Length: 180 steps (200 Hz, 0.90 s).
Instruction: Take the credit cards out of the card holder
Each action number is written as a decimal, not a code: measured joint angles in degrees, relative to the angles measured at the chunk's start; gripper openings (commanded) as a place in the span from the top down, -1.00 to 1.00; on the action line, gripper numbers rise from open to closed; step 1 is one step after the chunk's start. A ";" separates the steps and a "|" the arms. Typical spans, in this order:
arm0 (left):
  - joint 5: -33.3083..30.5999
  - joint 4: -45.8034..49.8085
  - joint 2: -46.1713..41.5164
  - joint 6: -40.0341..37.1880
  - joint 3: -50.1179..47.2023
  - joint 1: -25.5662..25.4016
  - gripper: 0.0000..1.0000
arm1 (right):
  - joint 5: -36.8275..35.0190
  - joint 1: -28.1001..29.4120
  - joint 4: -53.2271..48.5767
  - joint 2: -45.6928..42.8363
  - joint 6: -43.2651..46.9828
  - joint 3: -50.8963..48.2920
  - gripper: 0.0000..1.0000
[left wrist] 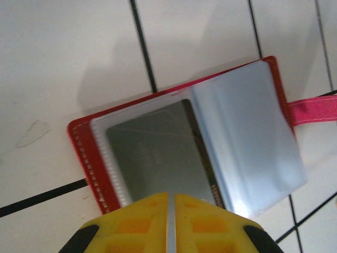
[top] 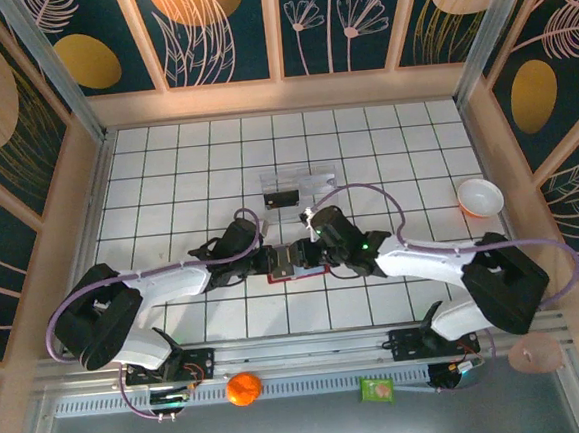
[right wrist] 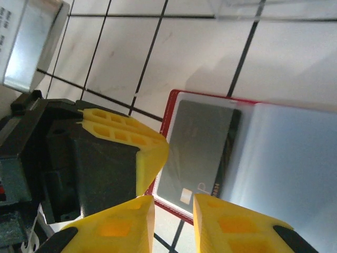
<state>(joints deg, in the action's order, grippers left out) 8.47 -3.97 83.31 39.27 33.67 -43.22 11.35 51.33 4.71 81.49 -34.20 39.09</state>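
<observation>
Yellow fingers of your left gripper (left wrist: 169,197) press together at the bottom-frame edge of the open card holder (left wrist: 84,153). Your right gripper (right wrist: 174,203) stands slightly parted over the dark credit card (right wrist: 202,147) inside it.

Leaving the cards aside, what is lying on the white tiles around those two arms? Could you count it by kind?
Red card holder: 1
Clear tray: 1
Bowl: 1
Total: 3
</observation>
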 measured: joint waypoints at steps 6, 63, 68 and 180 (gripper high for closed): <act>-0.35 0.11 0.13 -0.07 -0.04 0.11 0.86 | 0.87 -0.04 0.02 1.31 0.00 0.59 0.49; -3.78 0.94 1.73 -1.07 -0.04 0.17 0.94 | 4.42 -1.51 -0.15 9.99 -1.07 4.04 0.56; -3.87 0.94 1.79 -1.09 -0.04 0.17 0.94 | 4.61 -1.73 -0.15 10.40 -1.20 4.04 0.56; -3.23 -1.99 3.74 -1.11 -0.66 0.22 0.98 | 6.45 -2.71 0.31 12.96 -3.93 4.04 0.50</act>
<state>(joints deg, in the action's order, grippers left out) 5.23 -5.96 87.05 38.15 33.01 -43.00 17.80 48.62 5.02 94.45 -38.13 43.13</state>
